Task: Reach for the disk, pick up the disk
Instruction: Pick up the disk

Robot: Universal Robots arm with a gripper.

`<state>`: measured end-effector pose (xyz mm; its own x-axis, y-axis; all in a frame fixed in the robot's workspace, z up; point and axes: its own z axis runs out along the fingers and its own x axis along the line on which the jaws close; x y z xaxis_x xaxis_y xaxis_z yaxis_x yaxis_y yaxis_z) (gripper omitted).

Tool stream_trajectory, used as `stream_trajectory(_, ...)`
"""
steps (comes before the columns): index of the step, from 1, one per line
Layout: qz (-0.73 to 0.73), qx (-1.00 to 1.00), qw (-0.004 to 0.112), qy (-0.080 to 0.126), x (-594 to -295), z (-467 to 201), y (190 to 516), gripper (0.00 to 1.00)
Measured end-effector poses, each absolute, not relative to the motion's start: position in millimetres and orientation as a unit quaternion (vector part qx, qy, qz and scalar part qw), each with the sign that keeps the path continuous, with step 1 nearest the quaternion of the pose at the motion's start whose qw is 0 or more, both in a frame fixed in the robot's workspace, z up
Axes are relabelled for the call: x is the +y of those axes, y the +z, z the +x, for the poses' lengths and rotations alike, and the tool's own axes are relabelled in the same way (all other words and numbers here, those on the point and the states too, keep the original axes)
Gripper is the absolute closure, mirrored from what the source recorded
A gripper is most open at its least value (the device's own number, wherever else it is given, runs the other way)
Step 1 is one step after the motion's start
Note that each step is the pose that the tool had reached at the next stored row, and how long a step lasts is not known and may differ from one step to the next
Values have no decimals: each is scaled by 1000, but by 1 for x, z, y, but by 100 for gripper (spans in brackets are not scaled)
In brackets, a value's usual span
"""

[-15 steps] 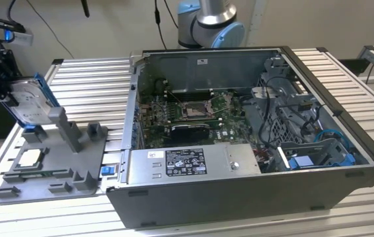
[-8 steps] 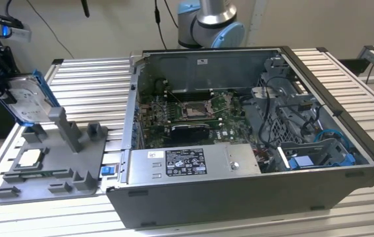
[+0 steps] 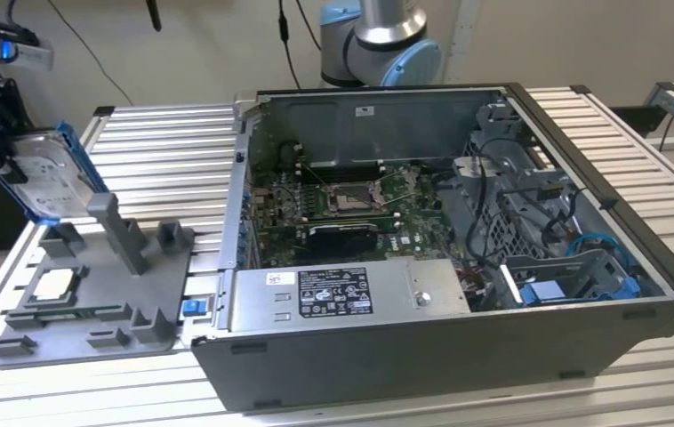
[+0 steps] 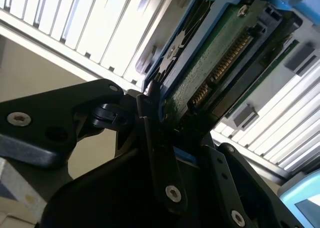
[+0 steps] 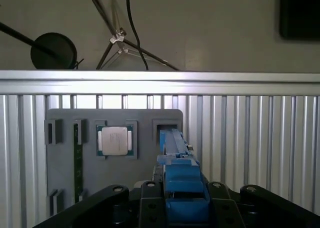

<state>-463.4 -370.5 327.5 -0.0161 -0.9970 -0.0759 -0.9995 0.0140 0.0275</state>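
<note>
Your gripper (image 4: 182, 123) is clamped on the disk (image 4: 215, 63), which stands on edge over the grey tray (image 3: 112, 285) at the exterior view's left. Lift straight up without twisting, so the blue bracket (image 5: 182, 180) should clear the tray's posts (image 3: 117, 227) and the chip (image 5: 114, 140).

I held the disk (image 3: 43, 173) upright over the tray (image 3: 148, 289); the chip (image 3: 55, 283) lay in it, the computer case (image 3: 432, 365) beside it.
</note>
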Motion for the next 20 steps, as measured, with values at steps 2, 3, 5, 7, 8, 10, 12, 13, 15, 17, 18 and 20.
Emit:
stream_trajectory(2, -701, 712, 17, 36, -371, -463, 328, 100)
stream_trajectory(3, -701, 712, 17, 36, -371, -463, 329, 100)
stream_trajectory(5, -701, 712, 17, 36, -371, -463, 329, 100)
stream_trajectory(7, -701, 712, 17, 36, -371, -463, 331, 100)
stream_trajectory(8, -701, 712, 17, 36, -370, -463, 332, 100)
stream_trajectory(10, -701, 712, 17, 36, -371, -463, 334, 100)
stream_trajectory(12, -701, 712, 17, 36, -370, -463, 336, 100)
stream_trajectory(13, -701, 712, 17, 36, -371, -463, 337, 100)
stream_trajectory(15, -701, 712, 17, 36, -371, -463, 339, 100)
stream_trajectory(17, -701, 712, 17, 36, -371, -463, 342, 100)
stream_trajectory(18, -701, 712, 17, 36, -371, -463, 343, 100)
stream_trajectory(20, -701, 712, 17, 36, -371, -463, 346, 100)
